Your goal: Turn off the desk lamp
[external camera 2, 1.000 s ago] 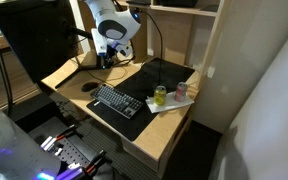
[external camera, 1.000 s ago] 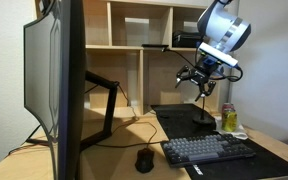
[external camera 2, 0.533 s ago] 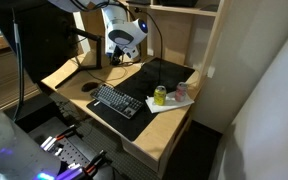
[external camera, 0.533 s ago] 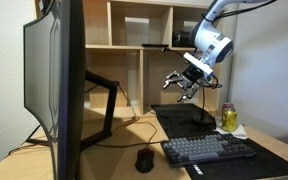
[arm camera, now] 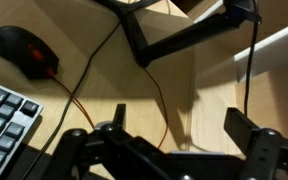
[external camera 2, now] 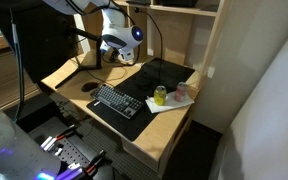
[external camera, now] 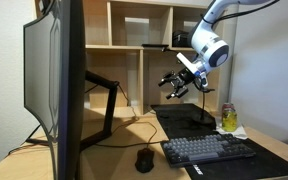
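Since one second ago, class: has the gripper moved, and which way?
Yes. In an exterior view the gripper has swung toward the left of the picture, away from the desk lamp and toward the monitor arm.

I see a light wooden desk with open wooden shelves rising behind it, and beside it what looks like a pale wall.

No text, brand, number or sign is legible in any view. Keyboard keycaps: legends too small to resolve in both exterior views, and blurred in the wrist view. Yellow can on the desk carries printed colour only, with no lettering that can be made out, and the same holds in the exterior view where it stands beside the keyboard.
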